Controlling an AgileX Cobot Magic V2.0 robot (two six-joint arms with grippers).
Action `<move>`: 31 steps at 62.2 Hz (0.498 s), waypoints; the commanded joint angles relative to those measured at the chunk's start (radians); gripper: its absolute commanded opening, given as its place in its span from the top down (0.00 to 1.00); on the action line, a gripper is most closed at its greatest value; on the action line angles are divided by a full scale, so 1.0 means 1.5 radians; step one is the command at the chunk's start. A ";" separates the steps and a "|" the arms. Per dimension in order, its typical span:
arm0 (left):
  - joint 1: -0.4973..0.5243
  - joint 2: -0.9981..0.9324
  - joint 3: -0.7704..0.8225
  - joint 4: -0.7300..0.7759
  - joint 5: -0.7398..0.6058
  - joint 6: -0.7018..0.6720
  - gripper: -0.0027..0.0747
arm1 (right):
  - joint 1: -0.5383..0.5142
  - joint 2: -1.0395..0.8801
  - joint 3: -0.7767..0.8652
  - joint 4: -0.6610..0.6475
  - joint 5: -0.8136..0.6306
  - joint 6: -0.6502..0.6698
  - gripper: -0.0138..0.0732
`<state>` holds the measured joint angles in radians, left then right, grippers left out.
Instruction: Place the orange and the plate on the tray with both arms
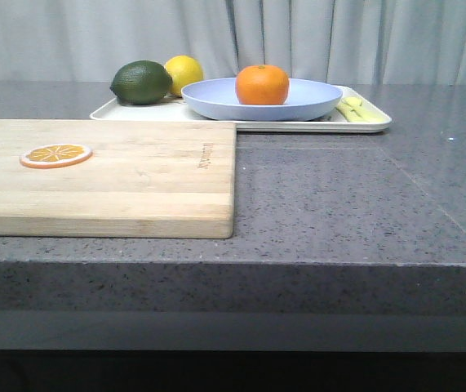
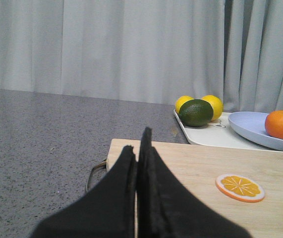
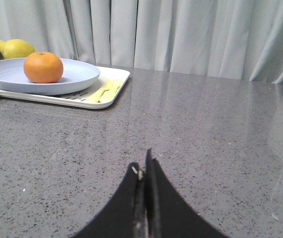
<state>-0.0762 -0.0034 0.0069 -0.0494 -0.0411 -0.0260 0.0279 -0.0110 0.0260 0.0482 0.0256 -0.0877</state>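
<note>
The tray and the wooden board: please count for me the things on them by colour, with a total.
Orange: 2, the whole round orange and the thin flat orange slice
Yellow: 2 round lemons
Dark green: 1 lime-like fruit
Pale lavender-blue: 1 round shallow plate
Pale yellow-green: 1 small utensil-like piece, kind unclear
Total: 7, on the cream-white rectangular tray and wooden cutting board

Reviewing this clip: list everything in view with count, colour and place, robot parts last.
orange: 1, bright orange, on the plate
plate: 1, pale lavender-blue, on the tray
tray: 1, cream-white, far side of the table
lemons: 2, yellow, on the tray
lime: 1, dark green, on the tray
cutting board: 1, wooden, near left
orange slice: 1, on the cutting board
left gripper: black, shut, empty
right gripper: black, shut, empty
</note>
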 commanded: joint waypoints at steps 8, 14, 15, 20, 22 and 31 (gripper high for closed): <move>0.001 -0.012 0.018 -0.004 -0.052 -0.006 0.99 | -0.002 -0.012 -0.016 -0.086 -0.074 0.065 0.92; 0.001 -0.012 0.018 -0.004 -0.052 -0.006 0.99 | -0.002 -0.012 -0.016 -0.102 -0.079 0.147 0.92; 0.001 -0.012 0.018 -0.004 -0.052 -0.006 0.99 | -0.002 -0.012 -0.016 -0.102 -0.079 0.150 0.92; 0.001 -0.012 0.018 -0.004 -0.052 -0.006 0.99 | -0.002 -0.012 -0.016 -0.100 -0.079 0.150 0.92; 0.001 -0.012 0.018 -0.004 -0.052 -0.006 0.99 | -0.002 -0.012 -0.016 -0.099 -0.079 0.150 0.92; 0.001 -0.012 0.018 -0.004 -0.052 -0.006 0.99 | -0.025 -0.012 -0.016 -0.068 -0.076 0.150 0.92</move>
<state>-0.0762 -0.0034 0.0069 -0.0494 -0.0411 -0.0260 0.0177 -0.0110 0.0260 -0.0787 0.0000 0.1336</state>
